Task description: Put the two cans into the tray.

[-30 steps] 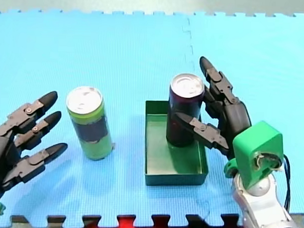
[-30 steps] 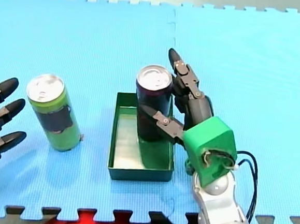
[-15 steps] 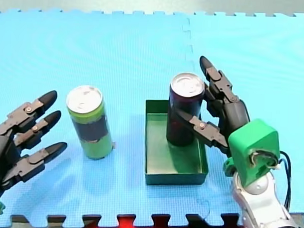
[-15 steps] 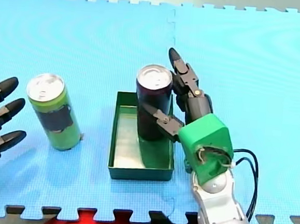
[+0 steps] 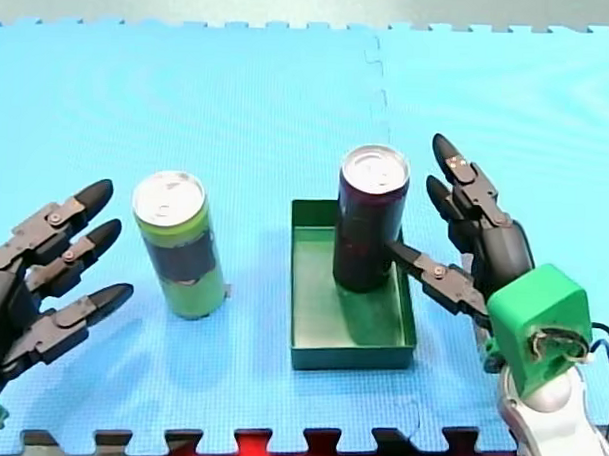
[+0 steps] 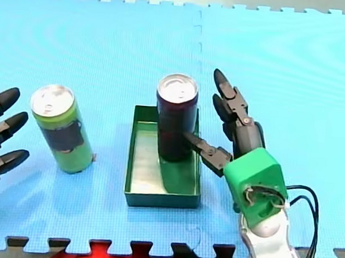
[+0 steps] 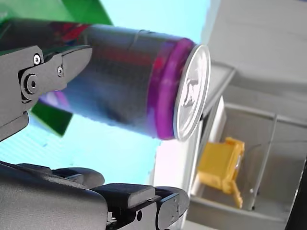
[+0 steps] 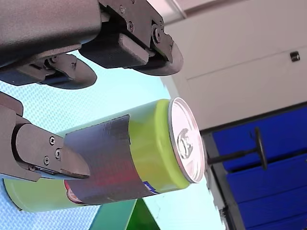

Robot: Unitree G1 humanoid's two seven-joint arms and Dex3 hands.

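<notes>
Purple can [image 5: 369, 230]: upright at the far end of the green tray [image 5: 312, 288] — I judge it delivered, so it needs no grip.
Green can [image 5: 179, 249]: upright on the blue foam mat [image 5: 239, 106], left of the tray; this half of the task remains.
Right hand [image 5: 474, 244]: just right of the purple can, empty and uncurled, with its thumb tip close to the can's wall.
Left hand [image 5: 43, 274]: near-left above the mat, also empty and uncurled, facing the green can — likely poised to take it.

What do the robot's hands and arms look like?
The left hand, near left above the mat, and right hand, beside the tray, have three dark grey jointed fingers with black tips. A green housing, black cable and silver forearm follow the right wrist.
</notes>
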